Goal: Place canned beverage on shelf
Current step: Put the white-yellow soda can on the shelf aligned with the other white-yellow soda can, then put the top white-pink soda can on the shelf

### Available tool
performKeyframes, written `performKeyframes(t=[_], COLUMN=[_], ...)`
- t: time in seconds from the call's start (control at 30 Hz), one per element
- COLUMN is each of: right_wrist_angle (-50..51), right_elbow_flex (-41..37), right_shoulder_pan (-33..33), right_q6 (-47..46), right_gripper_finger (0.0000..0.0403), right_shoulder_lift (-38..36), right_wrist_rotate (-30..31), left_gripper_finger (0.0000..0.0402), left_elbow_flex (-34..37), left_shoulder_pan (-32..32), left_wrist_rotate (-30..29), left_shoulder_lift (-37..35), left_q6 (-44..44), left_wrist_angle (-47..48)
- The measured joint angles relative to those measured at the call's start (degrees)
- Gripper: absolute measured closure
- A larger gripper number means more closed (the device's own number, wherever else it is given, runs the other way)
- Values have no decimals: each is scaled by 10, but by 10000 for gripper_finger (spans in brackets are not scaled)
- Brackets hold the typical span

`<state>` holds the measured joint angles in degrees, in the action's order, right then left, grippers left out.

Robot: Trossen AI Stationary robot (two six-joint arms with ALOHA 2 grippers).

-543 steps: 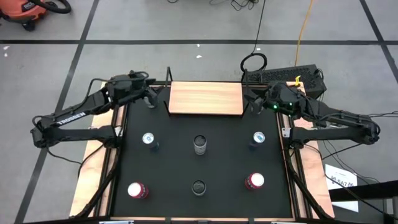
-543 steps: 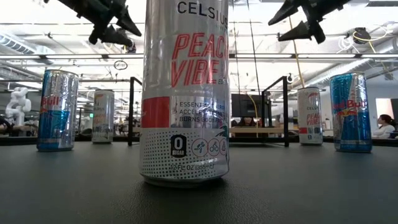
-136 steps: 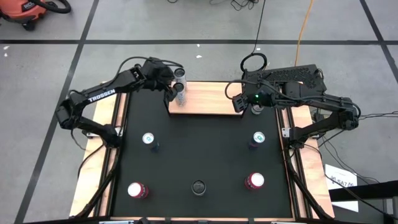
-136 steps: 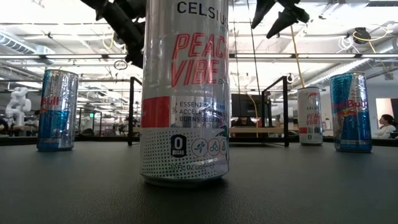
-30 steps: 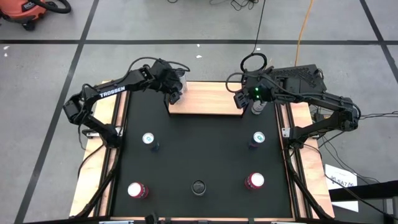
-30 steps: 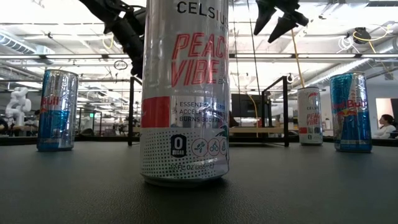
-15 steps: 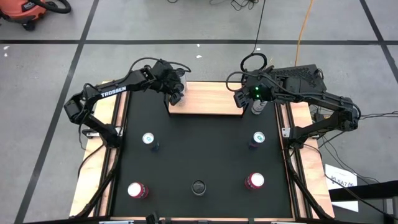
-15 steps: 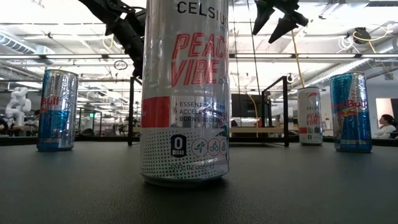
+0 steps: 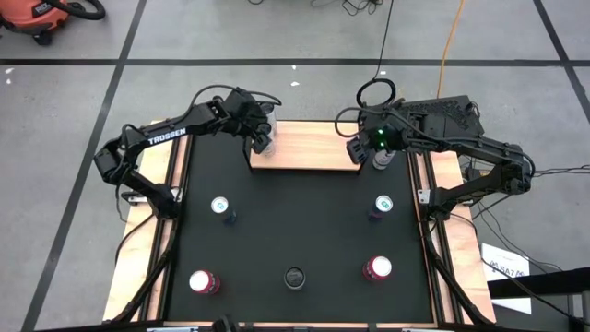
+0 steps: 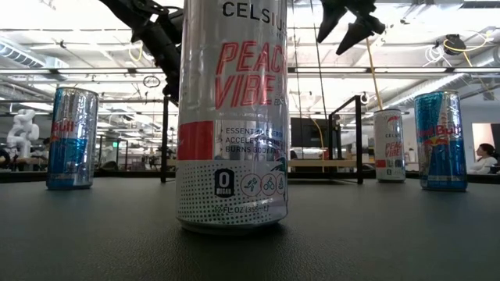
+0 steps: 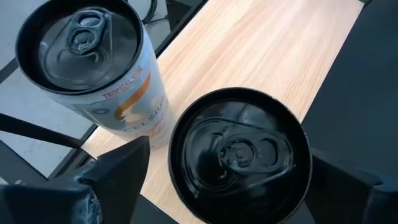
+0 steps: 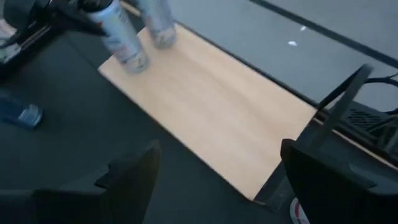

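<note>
The light-wood shelf (image 9: 309,148) stands at the table's far edge. Two black-topped cans stand upright on its left end. One (image 11: 81,43) with a white printed side stands at the far corner. The other (image 11: 239,152) stands nearer, between the fingers of my left gripper (image 9: 261,138). That gripper points down over it and is open, with bare wood showing between one finger (image 11: 124,168) and the can. Both cans show in the right wrist view (image 12: 124,37), (image 12: 158,22). My right gripper (image 9: 355,148) is open and empty above the shelf's right end.
A white can (image 9: 380,159) stands just right of the shelf, under my right arm. Two blue cans (image 9: 220,207), (image 9: 383,204) stand mid-table. Two red-topped cans (image 9: 202,282), (image 9: 376,268) and a black-topped can (image 9: 294,276) stand near the front edge. Black frame rails (image 10: 166,136) rise at the shelf's ends.
</note>
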<state>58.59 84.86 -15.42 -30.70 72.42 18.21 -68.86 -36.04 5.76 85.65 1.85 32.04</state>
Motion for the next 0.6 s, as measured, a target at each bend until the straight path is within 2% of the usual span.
performKeyframes(t=[0.23, 0.4, 0.5, 0.6], right_wrist_angle=[26, 121, 181, 213], right_elbow_flex=[0, 0, 0, 0], right_shoulder_pan=[-9, -39, -62, -76], right_q6=[20, 18, 19, 34], right_gripper_finger=[84, 84, 84, 84], right_shoulder_lift=[-5, -15, -18, -18], right_wrist_rotate=[2, 27, 8, -36], left_gripper_finger=[24, 24, 24, 24], left_elbow_flex=[-43, -98, -128, -152], left_shoulder_pan=[14, 25, 33, 42], left_wrist_rotate=[-13, -26, -37, -37], left_shoulder_lift=[-4, -5, -5, -6], left_q6=[-15, -15, -16, -16], left_wrist_angle=[51, 100, 121, 126])
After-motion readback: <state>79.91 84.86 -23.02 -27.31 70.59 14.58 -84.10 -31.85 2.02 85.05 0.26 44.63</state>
